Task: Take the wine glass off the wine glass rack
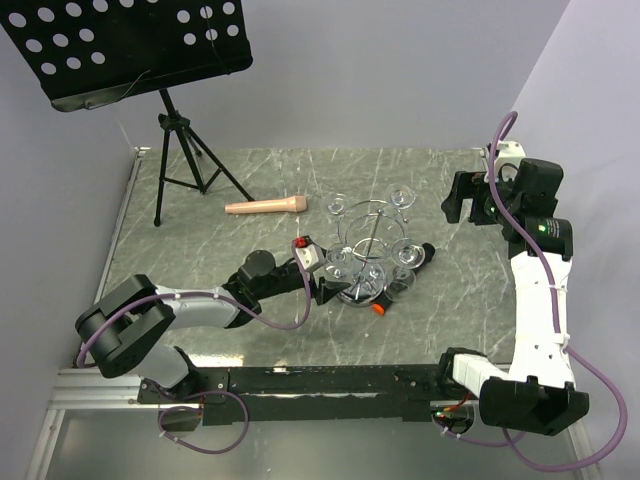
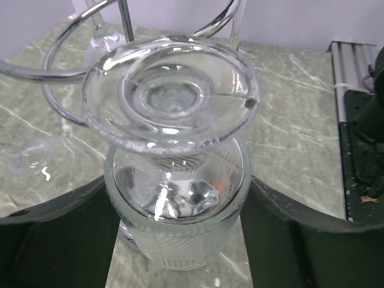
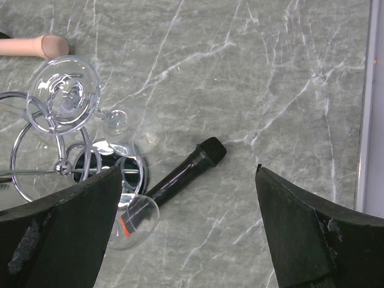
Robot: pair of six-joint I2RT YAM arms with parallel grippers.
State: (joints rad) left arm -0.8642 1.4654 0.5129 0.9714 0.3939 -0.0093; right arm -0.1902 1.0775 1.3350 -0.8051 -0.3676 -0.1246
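Note:
A clear wine glass (image 2: 171, 99) hangs upside down from the wine glass rack (image 2: 60, 75), its foot caught in the chrome wire arms. My left gripper (image 2: 179, 201) is around the glass's bowl, and both black fingers (image 2: 72, 240) press its sides. From above, the left gripper (image 1: 335, 280) sits at the near left of the rack (image 1: 372, 215), at that glass (image 1: 340, 262). My right gripper (image 1: 462, 205) hovers open to the right of the rack, holding nothing. In its wrist view, the right gripper (image 3: 189, 228) looks down on the rack (image 3: 36, 144).
Other glasses (image 1: 402, 197) hang on the rack. A black microphone (image 1: 415, 262) lies by the rack's base on its right. A peach-coloured microphone (image 1: 266, 207) lies behind and to the left. A black tripod music stand (image 1: 130, 45) stands at the back left.

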